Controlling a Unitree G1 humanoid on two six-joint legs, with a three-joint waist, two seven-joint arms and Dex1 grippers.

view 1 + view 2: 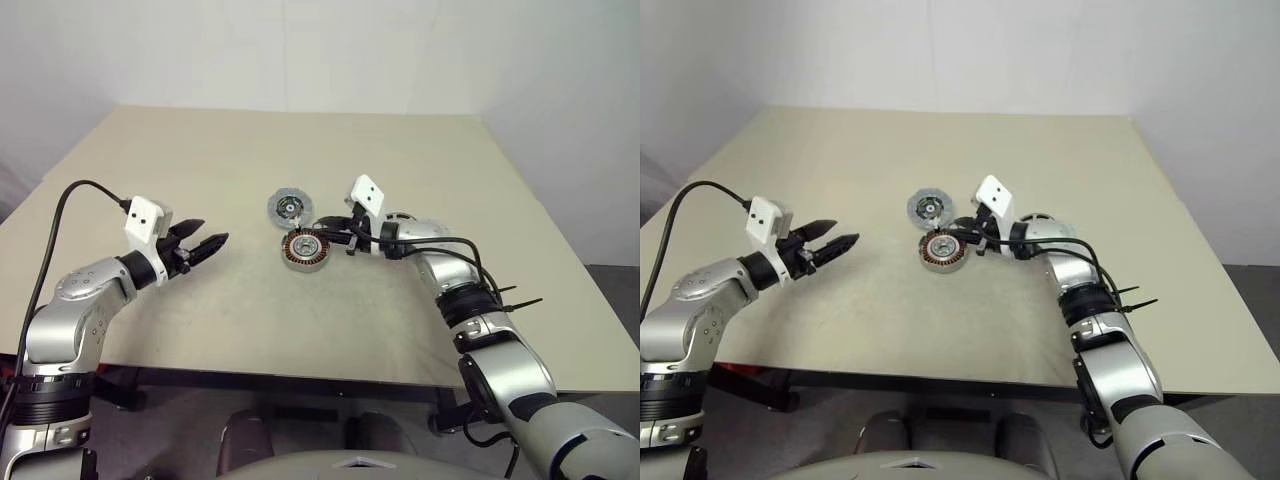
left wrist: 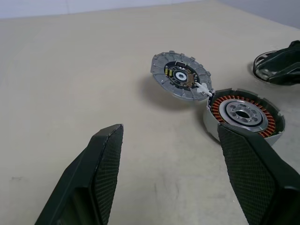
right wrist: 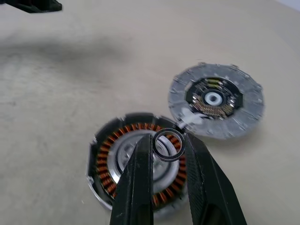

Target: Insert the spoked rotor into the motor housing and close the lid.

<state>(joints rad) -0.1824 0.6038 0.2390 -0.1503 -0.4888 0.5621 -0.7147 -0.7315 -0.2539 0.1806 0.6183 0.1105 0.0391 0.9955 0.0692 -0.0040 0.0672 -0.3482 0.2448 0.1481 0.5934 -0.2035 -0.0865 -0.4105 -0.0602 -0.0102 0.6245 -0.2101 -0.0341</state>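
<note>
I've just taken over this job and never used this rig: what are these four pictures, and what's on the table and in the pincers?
This is a two-armed humanoid robot at a table. The two wide pictures come from cameras in its head, looking down over both arms. The other two come from a camera on each wrist, looking along that arm's pincer. On the table sits the motor housing, a round cup with copper windings. Beside it, touching its edge, is the lid, a flat grey disc lying open. The right pincer is shut on a thin ring, close to the housing. The left pincer is open and holds nothing.
</note>
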